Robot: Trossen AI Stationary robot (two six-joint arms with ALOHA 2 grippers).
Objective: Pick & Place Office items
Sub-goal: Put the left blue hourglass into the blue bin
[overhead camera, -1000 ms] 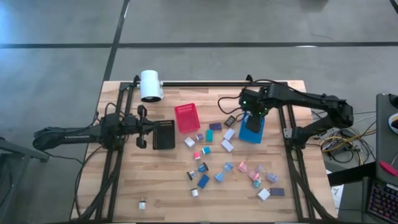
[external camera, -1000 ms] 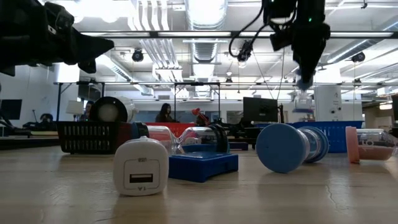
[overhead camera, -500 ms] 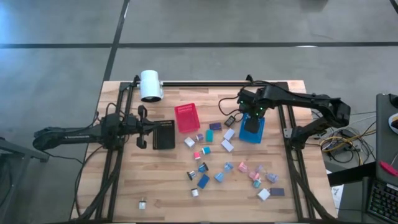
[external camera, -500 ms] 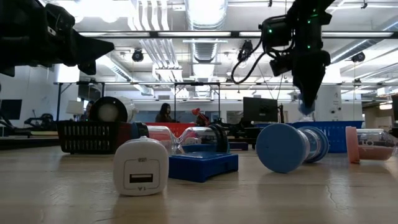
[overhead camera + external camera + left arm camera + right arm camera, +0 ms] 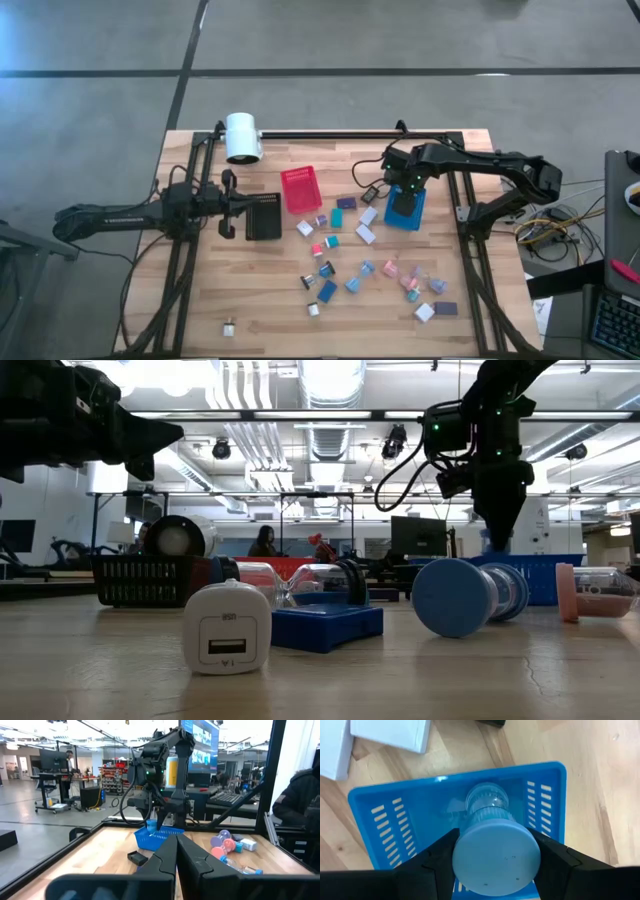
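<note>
Right wrist view: the right claw point(image 5: 496, 862) has sunk lower, pinching a clear ribbed vial with smooth blue cap point(image 5: 496, 856) above the slotted plastic blue bin point(image 5: 395, 805). Left claw point(image 5: 176, 854) stays pressed together

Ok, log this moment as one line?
right gripper: jaws shut on blue-capped tube, above blue bin | left gripper: jaws shut, empty, over black bin | loose items on table

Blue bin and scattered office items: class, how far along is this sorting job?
Done: nothing shows yet inside the blue bin. In hand: the right hand holds a blue-capped clear tube over that bin. Left: about twenty small items still lie on the table; the left hand waits shut.
</note>
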